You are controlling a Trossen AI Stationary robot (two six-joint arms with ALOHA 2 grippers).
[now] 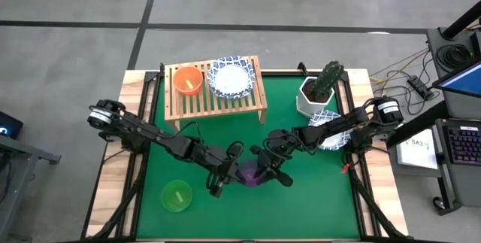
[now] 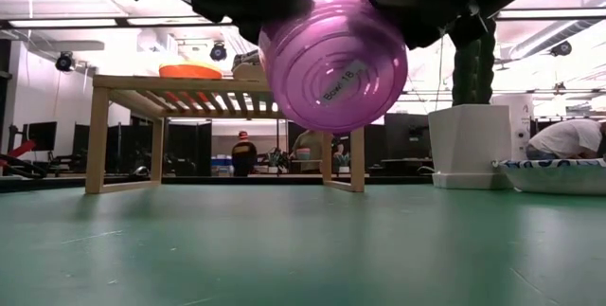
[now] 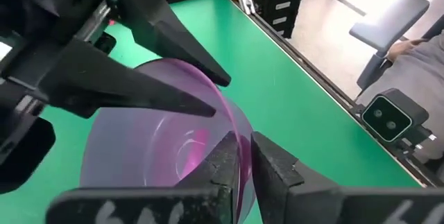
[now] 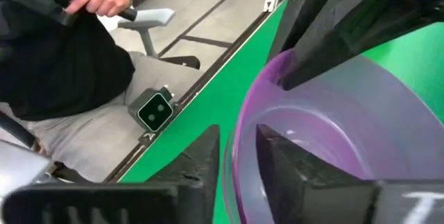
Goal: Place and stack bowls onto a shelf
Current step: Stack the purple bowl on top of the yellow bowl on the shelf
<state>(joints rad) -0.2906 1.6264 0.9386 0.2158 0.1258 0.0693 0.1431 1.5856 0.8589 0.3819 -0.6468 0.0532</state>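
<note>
Overhead, the green table [image 1: 301,213] carries the wooden shelf [image 1: 216,106] at its far side, left of centre. On the slats sit an orange-red bowl [image 1: 189,80] to the left and a blue-rimmed patterned bowl [image 1: 231,77] to the right, just beside each other. Right of the shelf stands the white pot with a cactus-like plant [image 1: 319,87], and another patterned bowl [image 1: 328,130] lies near it, partly under the right arm. A green bowl [image 1: 176,195] rests alone at the near left.

Both arms meet at the table's middle — over the purple bowl [image 2: 331,58], which the low view shows lifted clear of the mat and tilted, its labelled underside facing the camera. The left gripper [image 3: 246,165] has its fingers pinched on the bowl's rim, one inside the wall and one outside. The right gripper [image 4: 239,158] straddles the opposite rim the same way — but it is opening, letting go of the plastic.

A seated person [image 4: 66,64] shows beyond the table's edge.
</note>
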